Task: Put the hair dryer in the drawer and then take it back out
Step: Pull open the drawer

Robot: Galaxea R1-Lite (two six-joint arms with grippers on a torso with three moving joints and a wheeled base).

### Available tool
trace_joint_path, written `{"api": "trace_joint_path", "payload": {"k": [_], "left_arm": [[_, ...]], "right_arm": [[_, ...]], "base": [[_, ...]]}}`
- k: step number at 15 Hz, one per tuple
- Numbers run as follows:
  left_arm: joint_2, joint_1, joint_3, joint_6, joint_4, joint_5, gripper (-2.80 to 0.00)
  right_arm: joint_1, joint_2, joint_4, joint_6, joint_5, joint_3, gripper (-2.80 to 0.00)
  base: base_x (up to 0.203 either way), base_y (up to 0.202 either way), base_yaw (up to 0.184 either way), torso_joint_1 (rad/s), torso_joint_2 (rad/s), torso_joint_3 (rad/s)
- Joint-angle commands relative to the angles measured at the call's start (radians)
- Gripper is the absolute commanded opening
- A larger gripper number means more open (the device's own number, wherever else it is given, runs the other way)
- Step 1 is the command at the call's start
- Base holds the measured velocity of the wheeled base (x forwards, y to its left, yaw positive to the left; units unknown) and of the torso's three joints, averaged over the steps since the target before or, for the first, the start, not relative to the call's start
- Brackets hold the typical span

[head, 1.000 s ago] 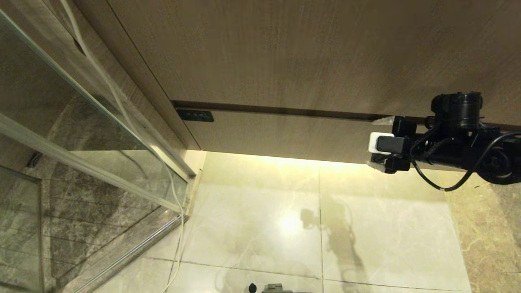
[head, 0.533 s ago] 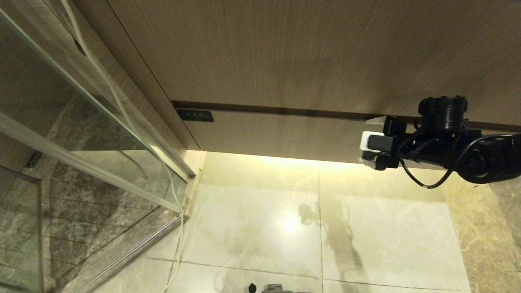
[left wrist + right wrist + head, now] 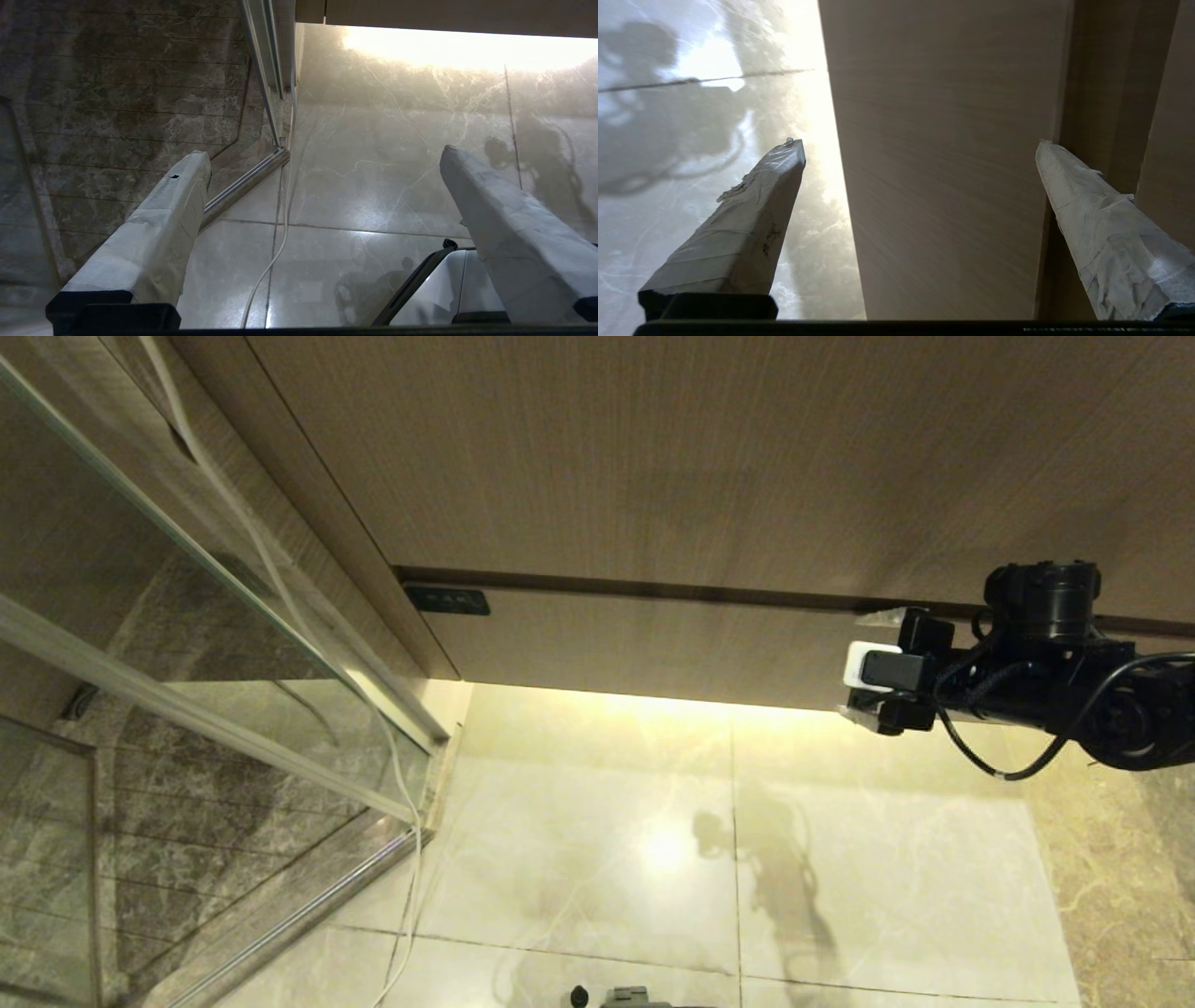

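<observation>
While drawer [image 3: 644,639] front sits flush and closed under taller wood-grain panel [image 3: 653,457], task reads as barely started: nothing opened, nothing stowed, nothing retrieved. Right gripper [image 3: 864,667] up against right end of drawer front, jaws spread wide and empty; right wrist view shows one fingertip [image 3: 787,154] over lit floor just below drawer's bottom edge, other at dark gap between drawer and panel, so jaws straddle drawer front top to bottom. Contact with drawer face: cannot tell. Dark label [image 3: 448,601] at far opposite end of drawer front from gripper. No handle visible, so likely opening by hooking the gap above drawer or its lower edge; judgement only. Hair dryer: not visible in any view, location relative to drawer unknown; not in either set of jaws. Left gripper [image 3: 322,163] parked low, well away from drawer, pointing down at floor tiles [image 3: 607,821], jaws wide, holding nothing; white robot base part beside one finger. Glass shower partition [image 3: 187,644] and white cable [image 3: 403,859] off past drawer's label end, clear of working arm. Remaining, as judged: open drawer, fetch dryer, place inside, take back out. Basically entire sequence still ahead. Main risk at this step: jaws slipping off smooth handleless front.
</observation>
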Motion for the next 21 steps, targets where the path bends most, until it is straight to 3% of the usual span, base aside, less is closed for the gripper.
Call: {"api": "trace_joint_path", "payload": {"k": [1, 12, 21], "left_arm": [[0.000, 0.000, 0.000, 0.000, 0.000, 0.000, 0.00], [0.000, 0.000, 0.000, 0.000, 0.000, 0.000, 0.00], [0.000, 0.000, 0.000, 0.000, 0.000, 0.000, 0.00]], "right_arm": [[0.001, -0.040, 0.004, -0.012, 0.004, 0.025, 0.00], [0.004, 0.008, -0.005, -0.013, 0.001, -0.021, 0.00], [0.004, 0.123, -0.086, -0.007, 0.001, -0.111, 0.00]], "base": [[0.000, 0.000, 0.000, 0.000, 0.00, 0.000], [0.000, 0.000, 0.000, 0.000, 0.00, 0.000], [0.000, 0.000, 0.000, 0.000, 0.00, 0.000]]}}
